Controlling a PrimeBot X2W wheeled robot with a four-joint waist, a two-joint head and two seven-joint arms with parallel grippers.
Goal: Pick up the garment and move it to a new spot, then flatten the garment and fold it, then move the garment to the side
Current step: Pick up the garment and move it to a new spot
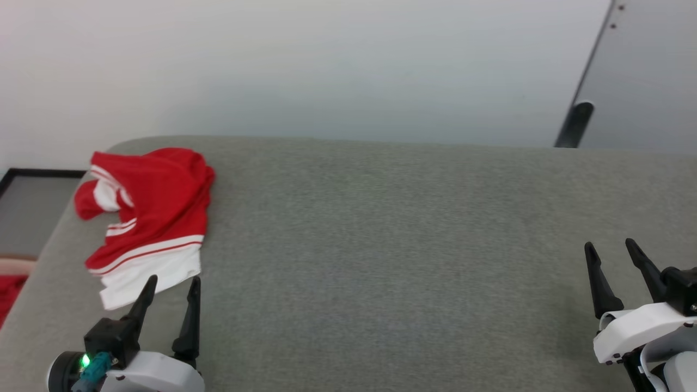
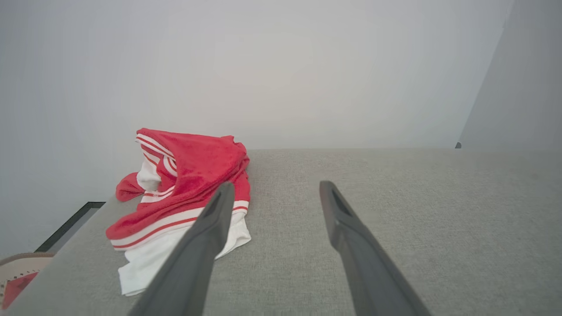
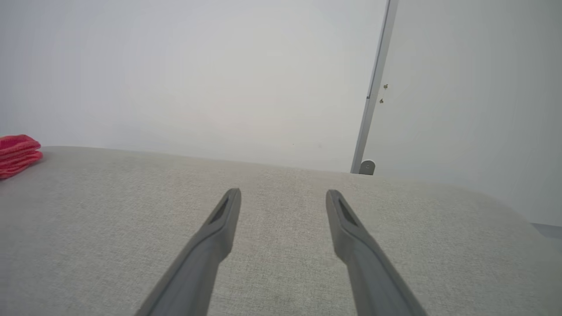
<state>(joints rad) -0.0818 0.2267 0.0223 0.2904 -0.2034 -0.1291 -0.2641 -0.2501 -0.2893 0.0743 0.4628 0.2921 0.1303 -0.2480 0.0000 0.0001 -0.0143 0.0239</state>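
Observation:
The garment [image 1: 150,218] is a red shirt with white parts and red-white stripes, lying crumpled at the far left of the grey padded surface [image 1: 381,245]. The left wrist view has the garment [image 2: 184,193] just ahead and to the left of its fingers. My left gripper [image 1: 173,279] stands open at the lower left, its tips at the garment's white near edge, nothing between them. My right gripper [image 1: 609,244] is open at the lower right, far from the cloth. A red edge of the garment [image 3: 17,153] shows at the right wrist view's left border.
A pale wall runs behind the surface. A grey panel with a dark post [image 1: 574,124] stands at the back right. Left of the surface, lower down, is a dark-framed panel [image 1: 32,204] and something red [image 1: 8,296]. The surface's left corner is rounded.

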